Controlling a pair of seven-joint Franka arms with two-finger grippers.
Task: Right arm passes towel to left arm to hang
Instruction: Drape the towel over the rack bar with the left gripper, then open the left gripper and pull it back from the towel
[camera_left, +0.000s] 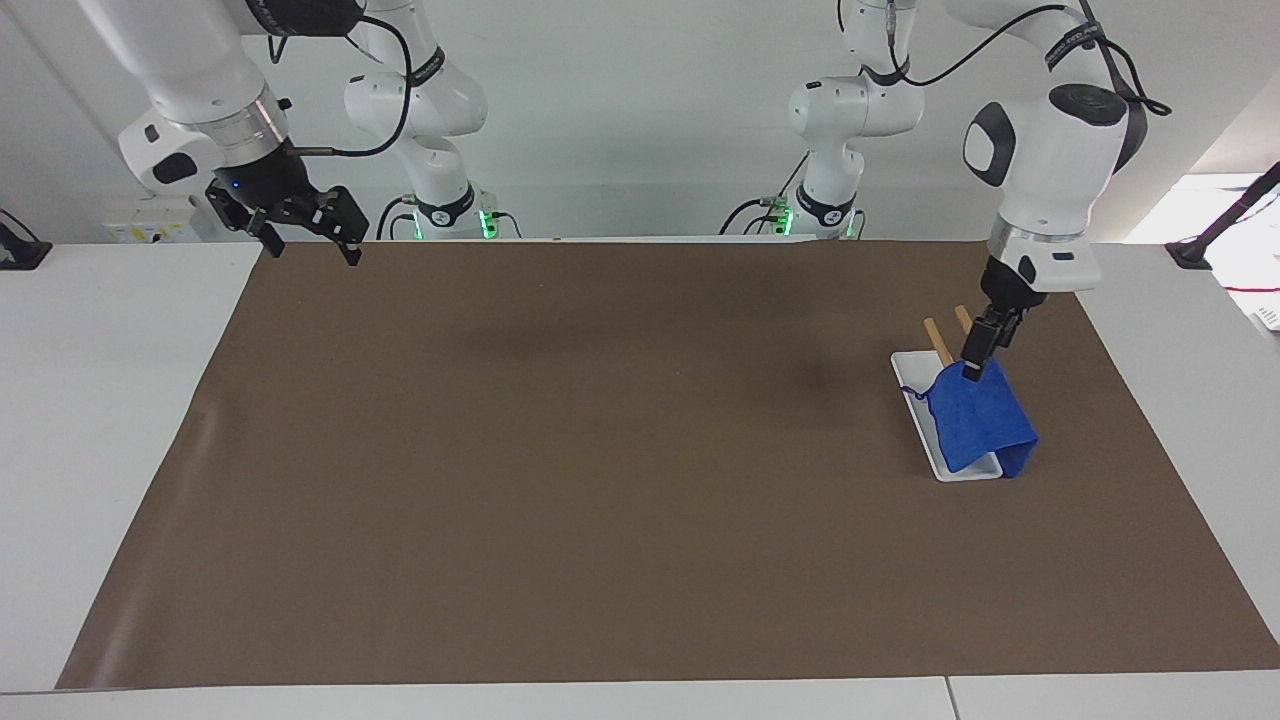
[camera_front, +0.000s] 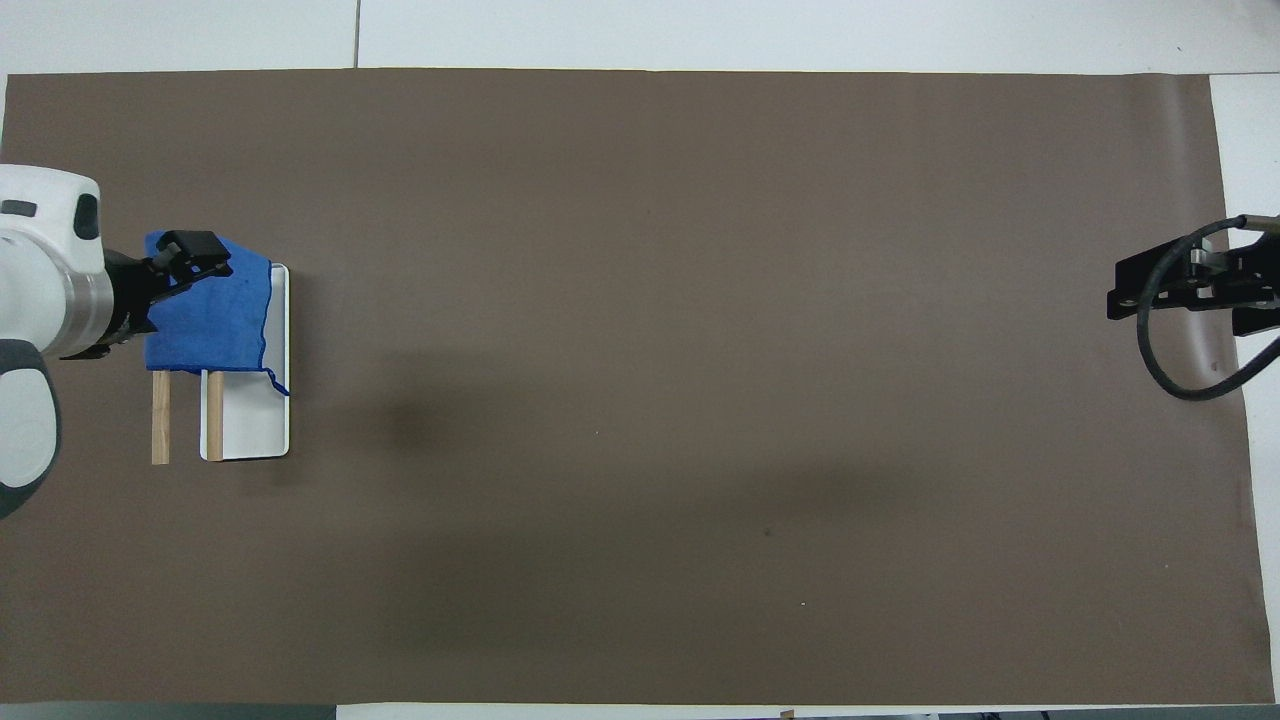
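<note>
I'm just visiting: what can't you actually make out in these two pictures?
- How high the left arm's black gripper is above the bright blue fuzzy towel on the white-and-wood rack: its open tip hovers over the cloth, too small in both views.
- The rack's wooden bars under the towel: partly covered.
- The right arm's black gripper: cut by the overhead view's edge.

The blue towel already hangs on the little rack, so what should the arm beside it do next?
Probably lift straight up and away. The left pincer hovers open above the towel, which already drapes over the rack's wooden bars. It does not grip the cloth. The right pincer waits over the mat's edge.
</note>
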